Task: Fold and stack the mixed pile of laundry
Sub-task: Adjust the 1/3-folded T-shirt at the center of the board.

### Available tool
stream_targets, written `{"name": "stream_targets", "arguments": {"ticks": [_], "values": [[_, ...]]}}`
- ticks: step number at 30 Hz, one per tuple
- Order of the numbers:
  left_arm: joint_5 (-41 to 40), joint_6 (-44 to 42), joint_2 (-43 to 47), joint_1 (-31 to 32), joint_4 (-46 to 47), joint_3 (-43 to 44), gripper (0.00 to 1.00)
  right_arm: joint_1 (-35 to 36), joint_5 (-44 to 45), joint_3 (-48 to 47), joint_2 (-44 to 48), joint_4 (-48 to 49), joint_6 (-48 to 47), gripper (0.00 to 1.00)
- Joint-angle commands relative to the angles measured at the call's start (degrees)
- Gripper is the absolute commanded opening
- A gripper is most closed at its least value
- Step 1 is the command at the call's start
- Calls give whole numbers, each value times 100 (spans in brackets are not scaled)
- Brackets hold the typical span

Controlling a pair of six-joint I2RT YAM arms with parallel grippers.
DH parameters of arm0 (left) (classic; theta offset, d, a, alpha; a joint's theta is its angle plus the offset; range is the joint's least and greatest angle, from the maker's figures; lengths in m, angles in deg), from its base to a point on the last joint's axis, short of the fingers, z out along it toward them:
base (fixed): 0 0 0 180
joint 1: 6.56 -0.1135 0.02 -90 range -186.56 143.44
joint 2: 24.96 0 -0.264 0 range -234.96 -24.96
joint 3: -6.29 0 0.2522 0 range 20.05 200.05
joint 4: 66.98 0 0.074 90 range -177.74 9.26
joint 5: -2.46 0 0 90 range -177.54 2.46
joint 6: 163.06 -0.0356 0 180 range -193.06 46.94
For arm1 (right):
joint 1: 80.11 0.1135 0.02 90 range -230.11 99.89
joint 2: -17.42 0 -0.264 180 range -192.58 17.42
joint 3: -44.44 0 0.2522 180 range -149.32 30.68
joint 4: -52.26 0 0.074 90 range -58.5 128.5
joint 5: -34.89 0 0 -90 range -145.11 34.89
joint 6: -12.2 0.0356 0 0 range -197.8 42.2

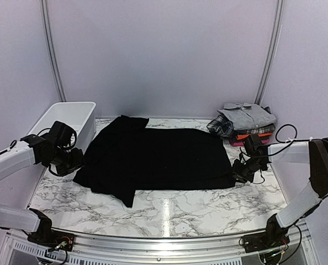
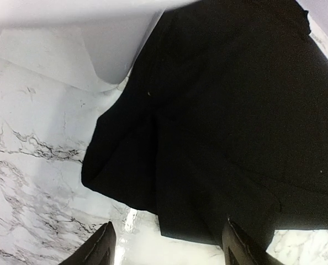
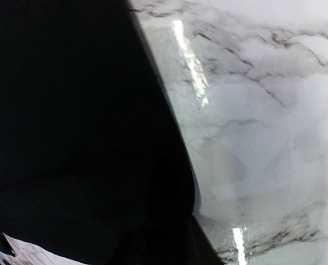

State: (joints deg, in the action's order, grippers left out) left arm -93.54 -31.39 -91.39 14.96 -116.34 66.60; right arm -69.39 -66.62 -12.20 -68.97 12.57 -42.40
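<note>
Marble table (image 1: 180,215) is bearing a folded stack (image 1: 247,118); black cloth (image 1: 158,157) is lying unfolded. Left gripper (image 2: 168,229) is partly open; right gripper (image 1: 242,174) is sitting at the cloth's edge, opening impossible to tell.

Black cloth (image 1: 158,157) spread flat, centre, left edge rumpled. Far right, stacked: grey shirt (image 1: 248,115) atop plaid piece (image 1: 222,128), red-pink piece (image 1: 246,137) apparently lowest.

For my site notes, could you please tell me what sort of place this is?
Probably a robot test booth: plain lilac panel walls, a marble-patterned table, and a black cloth spread beside a folded stack.
</note>
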Motion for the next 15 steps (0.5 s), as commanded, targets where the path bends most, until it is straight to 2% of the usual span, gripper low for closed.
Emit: {"name": "stream_targets", "arguments": {"ticks": [1,2,3,9,15], "values": [[-306,-111,574,40,-442,285,68,63,147,160,-129,-223,58,11],[-376,-157,639,57,-511,331,69,62,167,158,-44,-315,84,2],[-423,-193,707,73,-593,351,69,62,225,163,65,-453,119,0],[-392,-238,984,451,-749,5,69,36,454,480,713,-1007,365,0],[-270,-333,866,1593,-584,-304,67,-193,691,899,1243,-1298,511,0]]}}
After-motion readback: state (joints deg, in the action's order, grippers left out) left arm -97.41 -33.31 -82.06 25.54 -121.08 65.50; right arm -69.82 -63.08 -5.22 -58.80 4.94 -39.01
